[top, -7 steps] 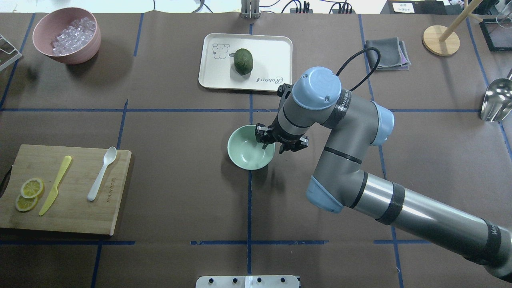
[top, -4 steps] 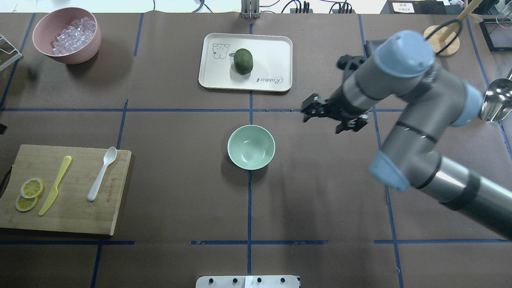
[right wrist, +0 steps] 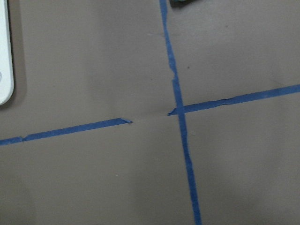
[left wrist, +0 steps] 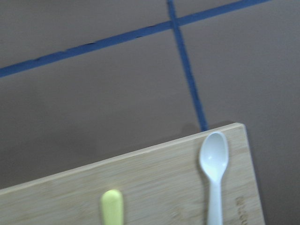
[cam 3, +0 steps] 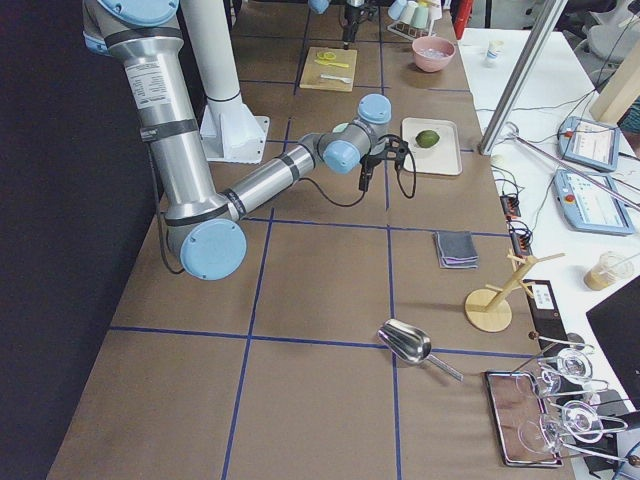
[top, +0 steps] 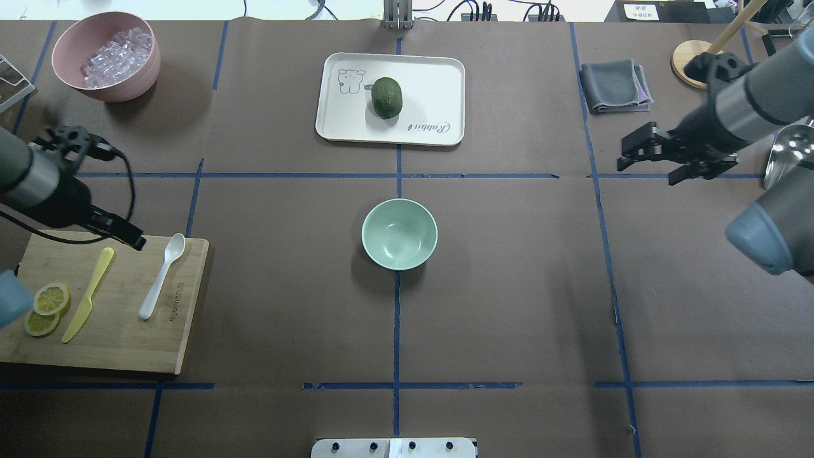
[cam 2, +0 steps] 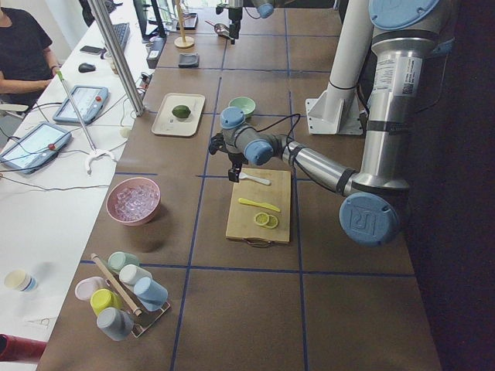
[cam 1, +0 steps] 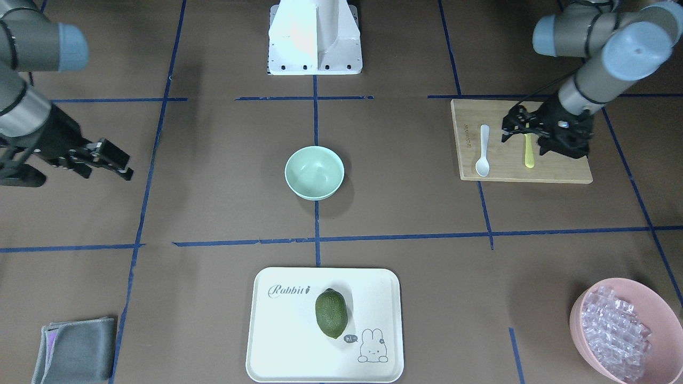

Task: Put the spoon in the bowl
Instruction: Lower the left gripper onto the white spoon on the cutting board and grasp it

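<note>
Brown paper gridded with blue tape is covering the tabletop [top: 286,305], and the task is sitting at its reaching step: the spoon [top: 162,277] is lying untouched on the bamboo cutting board [top: 127,343], well apart from the empty, smooth round bowl [top: 399,235] at mid-table. The left gripper [top: 135,241] is hovering over the board's far edge, between the spoon's scoop and the yellow knife [top: 88,294]; its jaws are parted. The right gripper [top: 626,157] is hanging off to the side, jaws spread, holding nothing. Next, I judge, the left one is needing to line up over the slim white plastic handle and pinch it low, since so thin a piece is likely sliding easily
</note>
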You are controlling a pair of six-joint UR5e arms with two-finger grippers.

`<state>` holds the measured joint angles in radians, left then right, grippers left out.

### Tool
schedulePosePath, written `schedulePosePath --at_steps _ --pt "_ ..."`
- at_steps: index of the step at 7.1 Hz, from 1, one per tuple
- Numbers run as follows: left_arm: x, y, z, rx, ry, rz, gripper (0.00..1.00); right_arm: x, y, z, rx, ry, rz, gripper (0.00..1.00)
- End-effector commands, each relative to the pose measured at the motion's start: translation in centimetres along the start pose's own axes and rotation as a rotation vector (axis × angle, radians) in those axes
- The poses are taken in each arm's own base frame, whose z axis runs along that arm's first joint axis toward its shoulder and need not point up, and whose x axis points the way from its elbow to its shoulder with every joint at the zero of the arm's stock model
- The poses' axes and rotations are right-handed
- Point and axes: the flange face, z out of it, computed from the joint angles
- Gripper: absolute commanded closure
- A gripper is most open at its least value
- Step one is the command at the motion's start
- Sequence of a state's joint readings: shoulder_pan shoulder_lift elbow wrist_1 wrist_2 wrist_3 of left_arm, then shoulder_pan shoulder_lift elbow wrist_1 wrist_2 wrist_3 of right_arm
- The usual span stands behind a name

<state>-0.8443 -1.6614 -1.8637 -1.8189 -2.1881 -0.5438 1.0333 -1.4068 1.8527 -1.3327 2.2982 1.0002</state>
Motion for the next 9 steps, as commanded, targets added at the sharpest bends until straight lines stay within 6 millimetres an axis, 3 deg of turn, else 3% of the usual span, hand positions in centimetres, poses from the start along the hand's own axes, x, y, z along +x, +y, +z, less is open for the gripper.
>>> schedulePosePath --at_steps 1,3,8,9 --pt "4.0 -0.2 4.4 -0.004 -0.071 0.067 0.09 3.2 0.0 -0.1 -0.009 0.020 -0.047 0.01" --pt "3.1 -0.1 5.6 -0.026 -0.083 0.051 0.16 3.5 0.0 0.0 -0.008 0.023 -0.047 0.01" --pt "3.2 0.2 6.0 -0.045 -0.073 0.051 0.47 3.3 0.0 0.0 -0.009 0.023 -0.047 0.01" --pt "3.2 0.3 6.1 -0.048 -0.075 0.049 0.47 3.2 0.0 0.0 -0.009 0.021 -0.050 0.01"
